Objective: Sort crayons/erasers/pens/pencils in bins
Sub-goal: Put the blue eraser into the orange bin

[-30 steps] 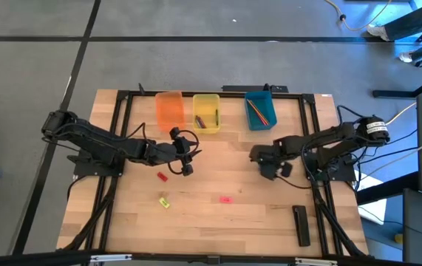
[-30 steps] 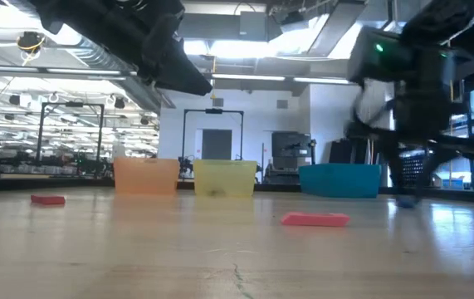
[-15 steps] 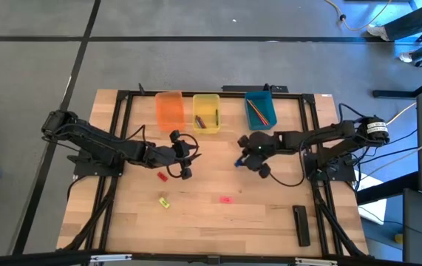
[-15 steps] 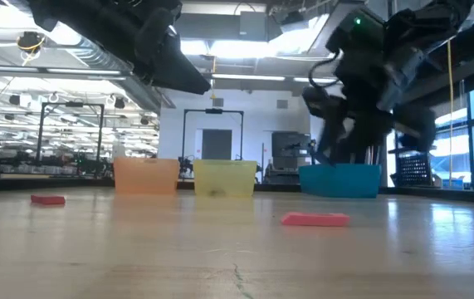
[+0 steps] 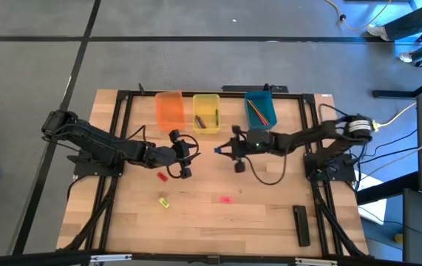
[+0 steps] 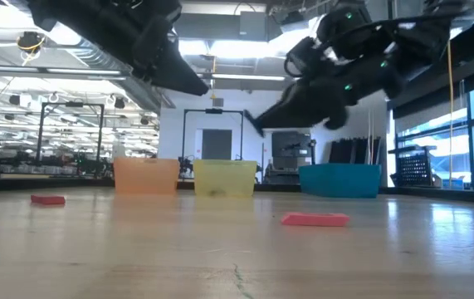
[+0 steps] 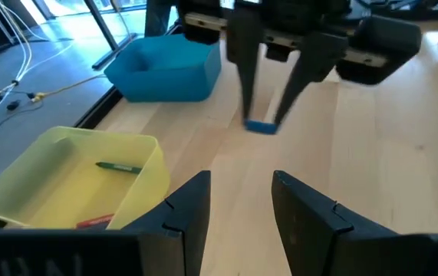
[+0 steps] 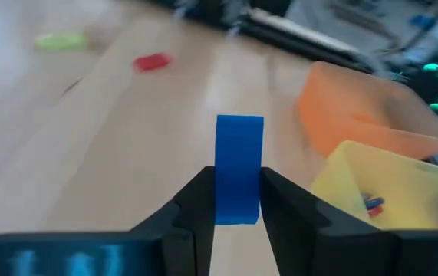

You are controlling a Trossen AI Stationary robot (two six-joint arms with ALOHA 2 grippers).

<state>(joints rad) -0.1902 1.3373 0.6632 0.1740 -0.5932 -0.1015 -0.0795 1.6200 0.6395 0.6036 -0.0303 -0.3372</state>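
Note:
A blue eraser (image 8: pixel 239 153) sits between the fingers of my right gripper (image 5: pixel 222 149), in the air over the table's middle, in front of the yellow bin (image 5: pixel 206 112). The orange bin (image 5: pixel 169 109) and the teal bin (image 5: pixel 260 108) flank it at the far edge. My left gripper (image 5: pixel 190 154) hangs open above the table, left of the right one and facing it, with nothing between its fingers. A red eraser (image 5: pixel 162 176), a yellow eraser (image 5: pixel 165 202) and a pink eraser (image 5: pixel 226 199) lie flat on the wood. My right gripper pinches the blue eraser's two narrow long edges between its two fingers. The fingers come from the table's right, slanting a little downward, and lie along the eraser, whose free end juts out past the fingertips (image 7: pixel 280 115). The eraser is clear of the table.
The yellow bin holds a green crayon (image 7: pixel 117 165) and a reddish one; the teal bin holds pencils (image 5: pixel 258 111). A long black bar (image 5: pixel 301 224) lies near the front right. Bare wood stretches between the bins and the loose erasers.
My right gripper has carried the blue eraser up off the table near the right side and toward the table's left. Meanwhile it has tipped from pointing down to nearly level and rolled. The eraser has gone from lying on the wood to hanging clear.

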